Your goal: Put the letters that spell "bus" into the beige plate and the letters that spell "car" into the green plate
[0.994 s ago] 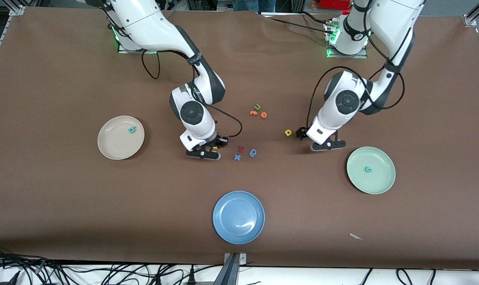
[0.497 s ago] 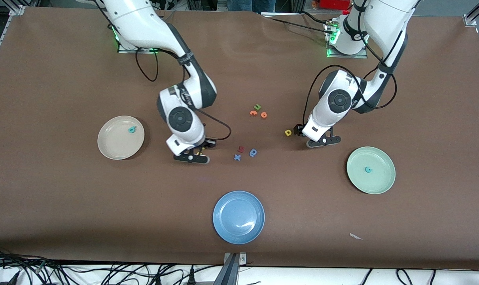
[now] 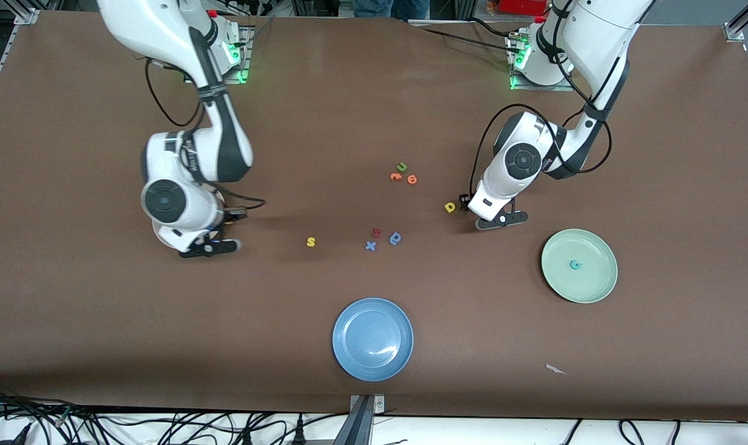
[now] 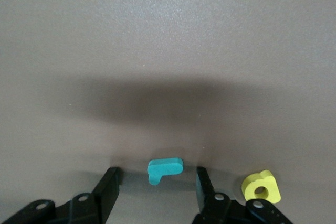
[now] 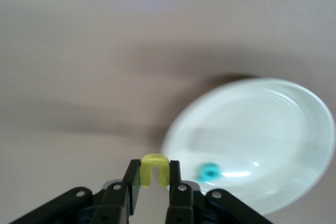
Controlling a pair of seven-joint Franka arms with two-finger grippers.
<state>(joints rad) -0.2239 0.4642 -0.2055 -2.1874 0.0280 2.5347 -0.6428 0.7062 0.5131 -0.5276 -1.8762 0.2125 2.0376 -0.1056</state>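
The right tool (image 5: 154, 178), clenched on the yellow "u" (image 5: 155, 162), hangs just outside the beige plate's rim, so a release here might miss, while the left tool (image 4: 157, 181), jaws parted astride the teal "r" (image 4: 165, 167) on the table (image 3: 374, 93), could pinch it askew.

Teal b (image 5: 210, 171) in beige plate (image 5: 294, 129); teal c (image 3: 575, 265) in green plate (image 3: 599, 281).
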